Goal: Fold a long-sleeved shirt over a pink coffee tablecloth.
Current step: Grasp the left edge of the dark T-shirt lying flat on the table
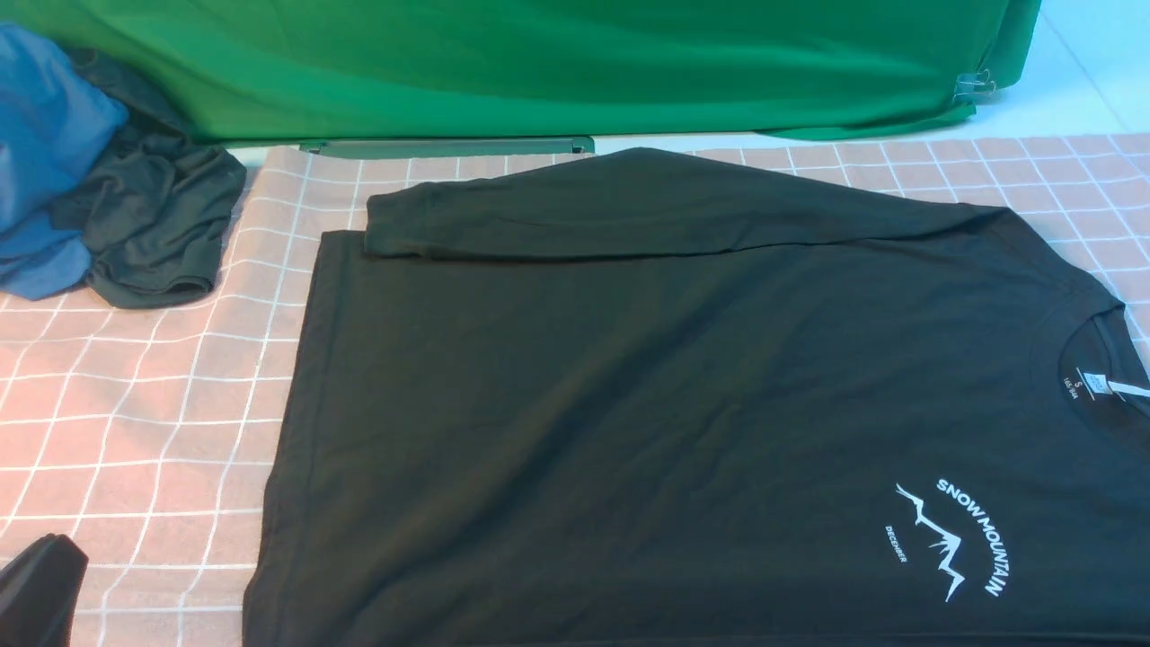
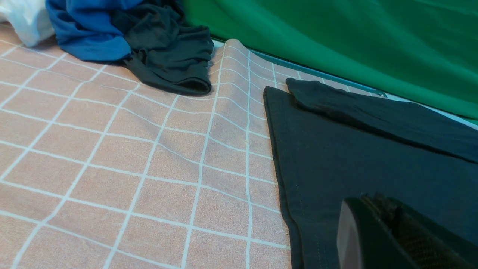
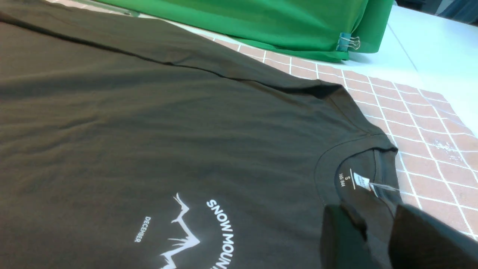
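The black long-sleeved shirt [image 1: 674,404] lies flat on the pink coffee tablecloth [image 1: 135,404], collar to the right and hem to the left. One sleeve [image 1: 629,216] is folded along its far edge. The white mountain print [image 1: 961,539] and the neck label [image 1: 1092,382] face up. My left gripper [image 1: 36,584] shows only as a dark tip at the lower left, beside the hem. In the left wrist view, the left gripper [image 2: 377,209] is shut and holds nothing. My right gripper [image 3: 381,239] stands part open, well above the table and short of the collar [image 3: 354,149], not gripping any cloth.
A blue garment [image 1: 45,153] and a smaller dark grey garment [image 1: 153,225] are heaped at the far left. The green backdrop cloth [image 1: 539,63] hangs along the back, held by a binder clip [image 1: 975,85]. Bare white table [image 1: 1078,54] lies beyond the far right corner.
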